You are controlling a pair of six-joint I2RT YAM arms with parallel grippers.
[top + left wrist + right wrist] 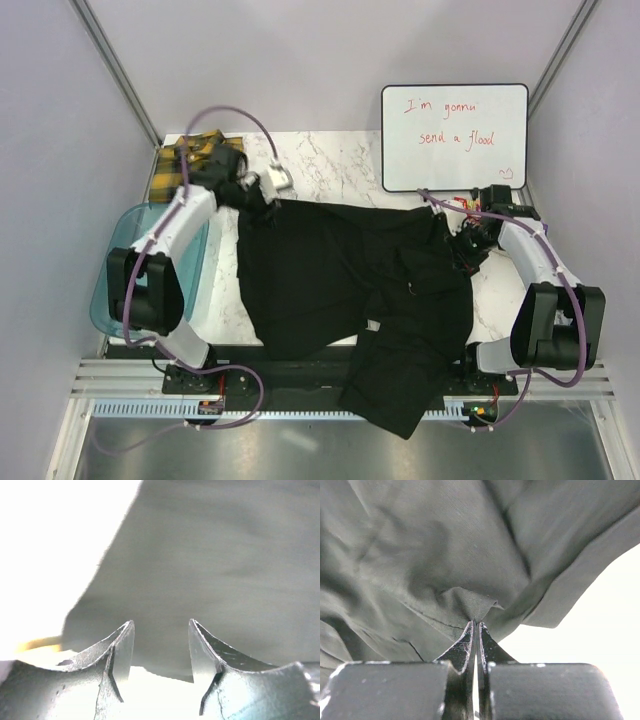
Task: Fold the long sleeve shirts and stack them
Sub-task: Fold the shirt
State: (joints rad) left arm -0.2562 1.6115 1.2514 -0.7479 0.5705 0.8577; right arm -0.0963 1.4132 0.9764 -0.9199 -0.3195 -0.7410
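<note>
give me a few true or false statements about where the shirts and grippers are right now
1. The right gripper is shut on a fold of the black shirt. True.
2. The left gripper is clamped on cloth. False: its fingers stand apart with nothing between them, above the edge of the black shirt.
3. The plaid shirt lies on top of the black shirt. False: it sits by itself at the far left corner of the table.
4. Part of the black shirt hangs over the near edge of the table. True.
5. The blue tub sits on the right side. False: it is on the left side.
</note>
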